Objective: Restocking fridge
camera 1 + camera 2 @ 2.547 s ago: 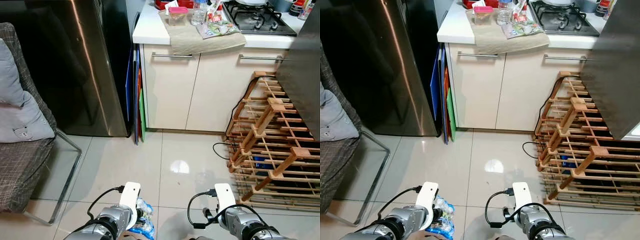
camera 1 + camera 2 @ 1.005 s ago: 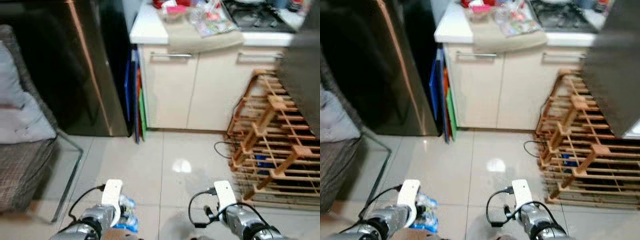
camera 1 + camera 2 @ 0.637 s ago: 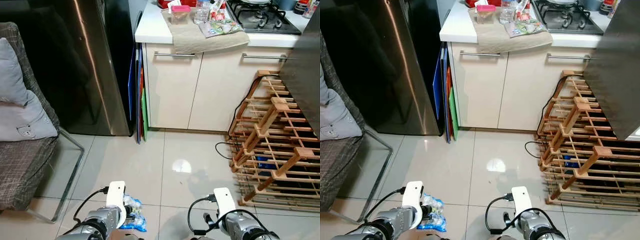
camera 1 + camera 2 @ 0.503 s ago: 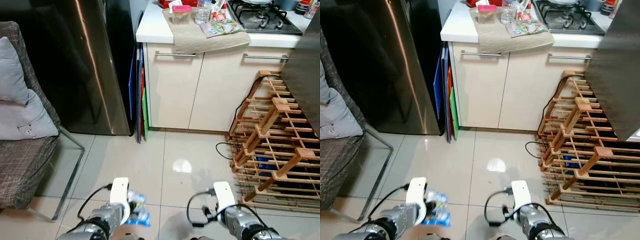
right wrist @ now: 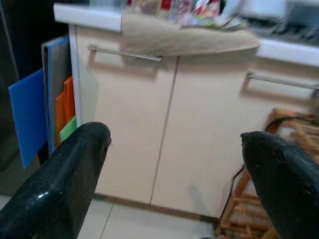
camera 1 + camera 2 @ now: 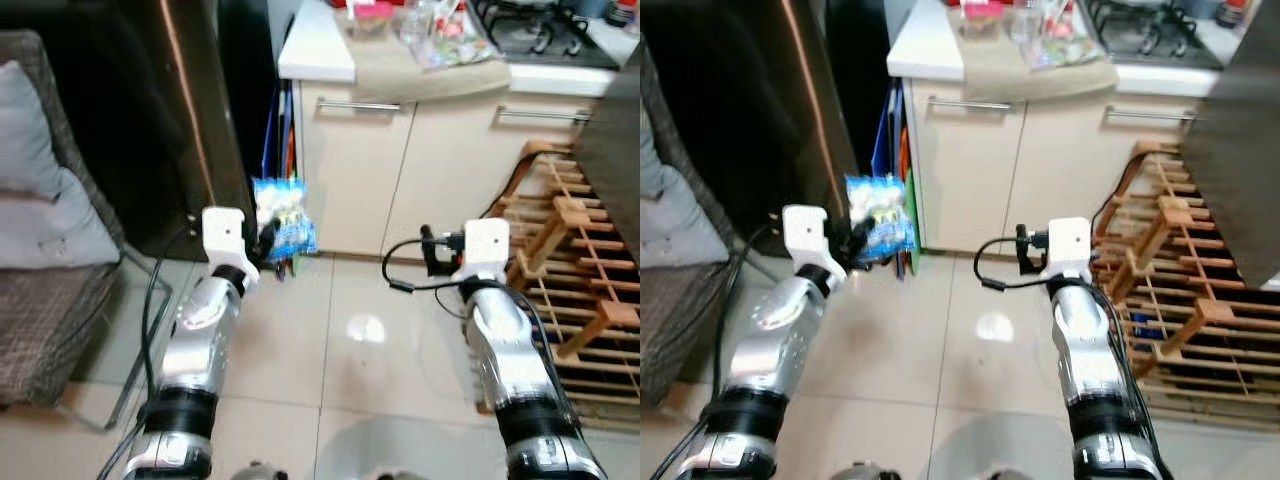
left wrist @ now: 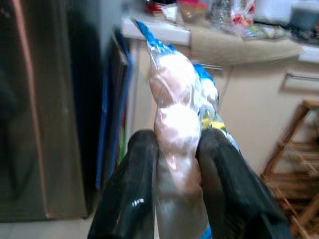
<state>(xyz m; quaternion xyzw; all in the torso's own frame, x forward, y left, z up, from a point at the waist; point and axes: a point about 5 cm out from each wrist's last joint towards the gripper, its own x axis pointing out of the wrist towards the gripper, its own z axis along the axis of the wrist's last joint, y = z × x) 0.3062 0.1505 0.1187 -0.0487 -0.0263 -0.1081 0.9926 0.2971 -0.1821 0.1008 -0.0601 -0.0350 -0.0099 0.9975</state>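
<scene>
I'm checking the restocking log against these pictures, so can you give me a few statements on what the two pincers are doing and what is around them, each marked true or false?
1. The left pincer is shut on a blue and clear food bag. True.
2. The right pincer grips a bottle. False: its fingers are spread wide with nothing between them.
3. Coloured cutting boards stand in the gap between the dark fridge and the cream cabinet. True.
4. The wooden rack stands to the robot's left. False: it is on the right, beside the cabinet.
5. A beige cloth hangs over the counter's edge. True.
</scene>
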